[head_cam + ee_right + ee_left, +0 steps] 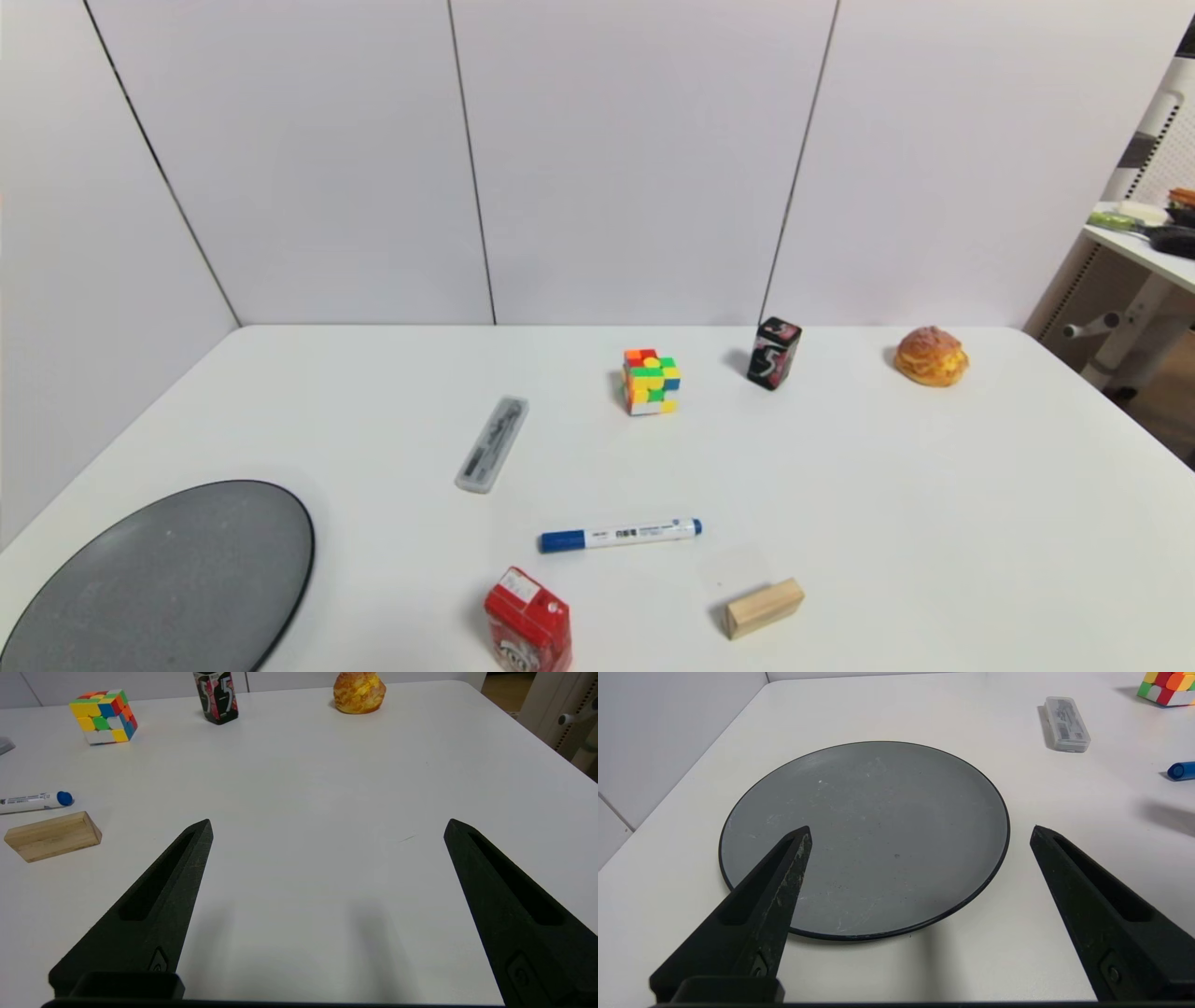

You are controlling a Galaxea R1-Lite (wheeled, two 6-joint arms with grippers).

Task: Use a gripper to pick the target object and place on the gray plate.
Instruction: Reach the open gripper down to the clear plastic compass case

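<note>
Nothing is grasped; the approach step is not yet begun. My left claw (920, 830) hangs spread wide and empty short of the plate (752, 798). The case (1066, 724) lies flat on the table (924, 700), ahead of that claw, beyond the plate's far rim and apart from it. My right claw (327, 826) hangs spread, idle, over bare table. Next move in my judgement: reach forward, align across the case's narrow width, descend.

Right claw (327, 828) agape above table (327, 765).

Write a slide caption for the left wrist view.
Open left gripper hovering short of the gray plate, translucent case lying beyond on the white table.
</note>
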